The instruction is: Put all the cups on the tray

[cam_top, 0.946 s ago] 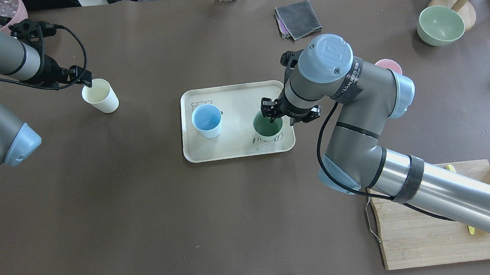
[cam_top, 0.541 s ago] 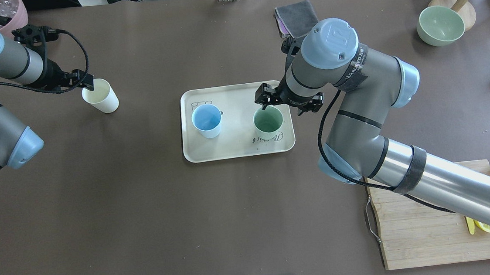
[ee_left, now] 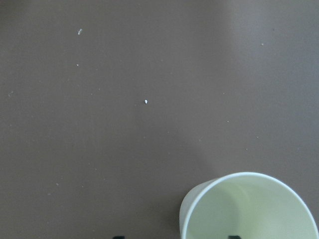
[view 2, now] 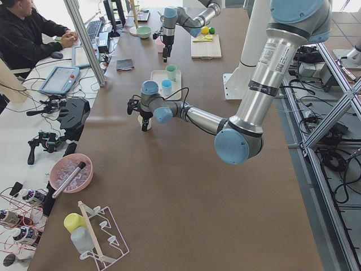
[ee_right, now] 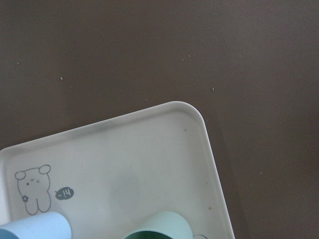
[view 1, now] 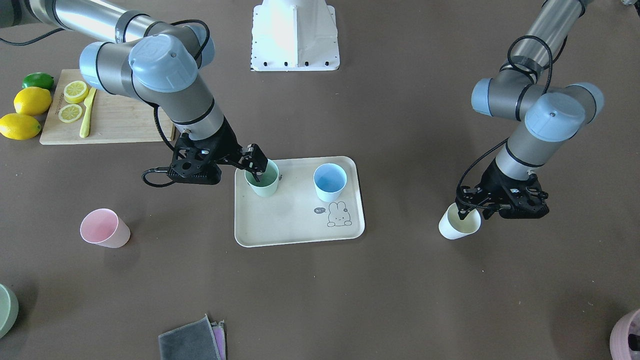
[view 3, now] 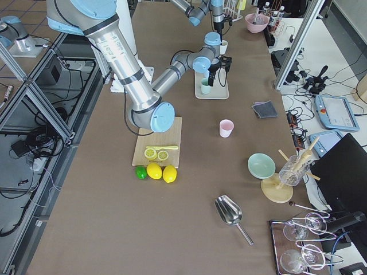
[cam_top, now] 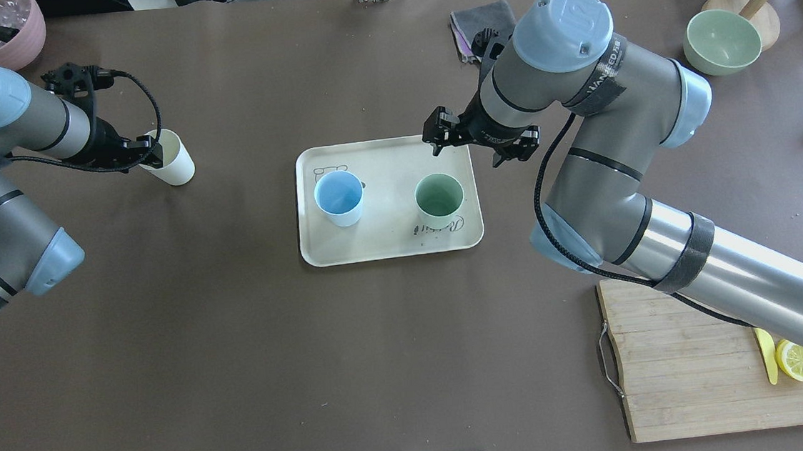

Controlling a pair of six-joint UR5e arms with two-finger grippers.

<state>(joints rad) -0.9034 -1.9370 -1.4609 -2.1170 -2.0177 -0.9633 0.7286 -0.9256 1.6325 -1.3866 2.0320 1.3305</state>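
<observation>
Got blue cup (cam_top: 338, 198) and green cup (cam_top: 439, 196) upright on tray (cam_top: 393, 253), apart. Seeing right gripper (cam_top: 438, 140) over tray's far-right corner, clear of green cup. Spotting left gripper (cam_top: 150, 151) at rim of cream cup (cam_top: 174, 163), out on table (cam_top: 241, 374) well left of tray. Also noting sage bowl (cam_top: 722, 41) far right, cutting board (cam_top: 701, 388) with lemon slice (cam_top: 799, 360) near right.

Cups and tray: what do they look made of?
Green cup, blue cup, cream cup, pink cup: probably moulded plastic or a fibre composite with a matte finish. They show even pastel colour, thin rims and no glare. Unglazed ceramic cannot be ruled out.
Tray: likely similar matte plastic, judging by its rounded moulded rim and the printed rabbit drawing.
</observation>
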